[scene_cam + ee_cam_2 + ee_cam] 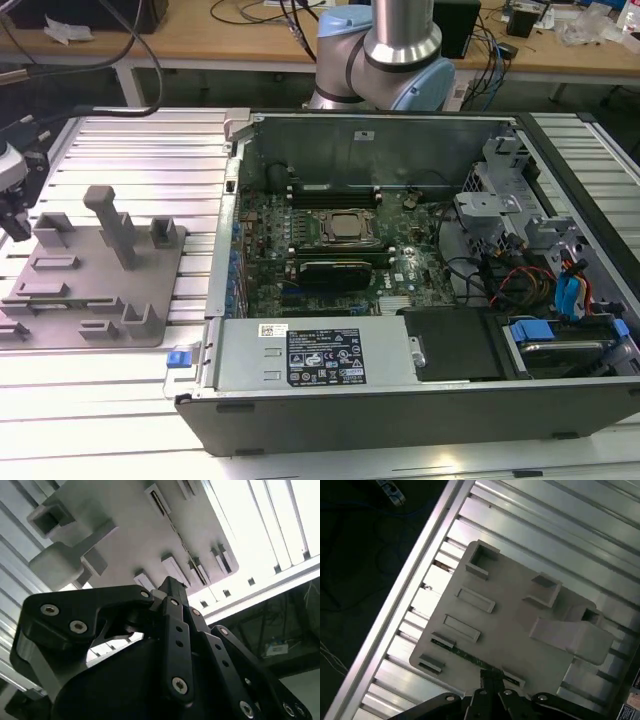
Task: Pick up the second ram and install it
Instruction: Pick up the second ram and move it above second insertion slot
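Observation:
The second ram (462, 654) is a slim stick with a green edge, lying in low holders along one edge of the grey fixture plate (510, 625). In the first wrist view my gripper (488, 676) has its fingers together, their tips well above the ram. They neither touch nor clamp it. In the second wrist view the black finger linkage converges to the gripper (170, 585) in front of the plate (130, 530). The exterior view has the gripper (12, 215) at its far left edge, above the fixture plate (100, 290).
An open computer case (420, 390) lies to the exterior view's right of the plate, motherboard (330, 240) exposed. A tall grey post (112, 225) and several blocks stand on the plate. The arm's base (385, 55) is behind the case. Ribbed aluminium table (150, 135) underneath.

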You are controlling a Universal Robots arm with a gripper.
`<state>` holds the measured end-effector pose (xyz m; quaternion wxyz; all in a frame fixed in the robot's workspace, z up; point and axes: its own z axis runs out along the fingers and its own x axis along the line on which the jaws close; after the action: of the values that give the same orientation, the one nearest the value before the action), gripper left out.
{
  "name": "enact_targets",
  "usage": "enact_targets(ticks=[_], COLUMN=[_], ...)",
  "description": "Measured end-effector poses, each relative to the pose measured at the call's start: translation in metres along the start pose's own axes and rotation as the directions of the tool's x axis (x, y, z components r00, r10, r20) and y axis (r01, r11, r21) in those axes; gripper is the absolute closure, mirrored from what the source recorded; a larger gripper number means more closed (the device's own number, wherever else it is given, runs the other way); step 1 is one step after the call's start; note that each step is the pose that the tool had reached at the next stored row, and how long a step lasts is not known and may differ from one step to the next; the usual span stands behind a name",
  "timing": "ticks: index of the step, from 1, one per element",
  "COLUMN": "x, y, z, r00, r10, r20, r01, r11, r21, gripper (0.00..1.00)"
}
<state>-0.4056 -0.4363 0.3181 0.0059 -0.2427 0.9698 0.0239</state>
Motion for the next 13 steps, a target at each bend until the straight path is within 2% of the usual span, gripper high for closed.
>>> enact_targets(ticks=[2,3,4,6,10,11,13], x=[0.0,0.0,0.0,0.0,0.0,0.0,0.0], y=[0.0,0.0,0.0,0.0,0.0,0.0,0.0], z=[0.0002,0.0004,0.0005,0.0006,0.0007,0.0009,0.001], r00=[0.9972,0.9936,0.9868,0.9788,0.9567,0.9376,0.9051], r10=[-0.075,-0.113,-0.162,-0.205,-0.291,-0.347,-0.425], r20=[-0.0034,-0.0049,-0.0071,-0.009,-0.0128,-0.0152,-0.0184], r01=[0.074,0.113,0.162,0.205,0.291,0.347,0.425], r11=[0.9972,0.9936,0.9868,0.9788,0.9568,0.9377,0.9053], r21=[-0.0016,-0.0026,-0.0038,-0.0048,-0.0071,-0.0089,-0.0117], gripper=[0.92,0.92,0.92,0.92,0.92,0.92,0.92])
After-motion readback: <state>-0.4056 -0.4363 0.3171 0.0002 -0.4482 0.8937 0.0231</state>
